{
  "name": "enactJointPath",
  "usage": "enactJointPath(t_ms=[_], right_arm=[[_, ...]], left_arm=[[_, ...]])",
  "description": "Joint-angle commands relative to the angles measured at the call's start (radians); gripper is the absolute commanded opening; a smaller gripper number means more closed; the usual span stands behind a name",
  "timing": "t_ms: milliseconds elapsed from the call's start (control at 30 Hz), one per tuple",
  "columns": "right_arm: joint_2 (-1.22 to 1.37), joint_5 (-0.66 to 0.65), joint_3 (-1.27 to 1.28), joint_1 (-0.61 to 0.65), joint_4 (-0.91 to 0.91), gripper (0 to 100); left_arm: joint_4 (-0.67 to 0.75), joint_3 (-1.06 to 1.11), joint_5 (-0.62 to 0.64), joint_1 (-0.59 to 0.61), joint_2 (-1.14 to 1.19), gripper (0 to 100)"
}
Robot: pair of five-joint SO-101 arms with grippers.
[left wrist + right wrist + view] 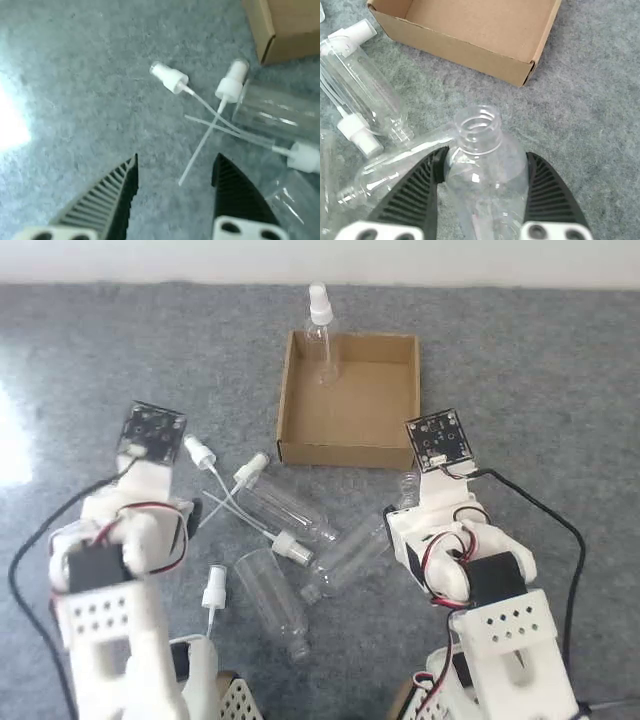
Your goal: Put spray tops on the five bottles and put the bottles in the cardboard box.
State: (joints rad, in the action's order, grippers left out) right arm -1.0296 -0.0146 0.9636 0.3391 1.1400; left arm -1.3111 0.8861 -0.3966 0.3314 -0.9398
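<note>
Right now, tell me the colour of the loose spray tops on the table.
White spray tops, with thin clear tubes; clearest in the left wrist view.

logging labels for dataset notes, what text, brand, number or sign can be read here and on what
No text can be read in any view.
cardboard box: plain, no print.
lying bottles: clear, no labels.
uncapped bottle: clear, no label.
spray tops: plain white, no marks.
wrist boards: tiny marks, too small to read.

Uncapped bottle [485, 172] tight between the fingers of the right tool [486, 156], neck toward the cardboard box [465, 52].
</note>
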Motion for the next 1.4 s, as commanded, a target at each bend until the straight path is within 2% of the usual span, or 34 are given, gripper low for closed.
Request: enactJointPath(t_ms=[0,400,667,800,1300,1367], right_arm=[[-0.035,-0.035,0.008,-0.012,-0.050,9.6],[-0.035,-0.037,0.018,-0.012,-0.061,9.6],[-0.033,-0.037,0.026,-0.012,-0.067,9.6],[-0.033,-0.037,0.026,-0.012,-0.067,9.6],[-0.033,-0.037,0.028,-0.012,-0.067,9.6],[-0.033,-0.037,0.028,-0.012,-0.067,9.6]], left_arm=[[-0.008,-0.025,-0.055,-0.003,0.126,22],[-0.041,-0.016,-0.100,-0.009,0.356,22],[-0.034,-0.015,-0.080,-0.083,0.525,22],[0.031,-0.015,-0.026,-0.084,0.605,20],[0.078,-0.024,-0.026,-0.089,0.862,17],[0.098,-0.024,-0.026,-0.089,0.893,14]])
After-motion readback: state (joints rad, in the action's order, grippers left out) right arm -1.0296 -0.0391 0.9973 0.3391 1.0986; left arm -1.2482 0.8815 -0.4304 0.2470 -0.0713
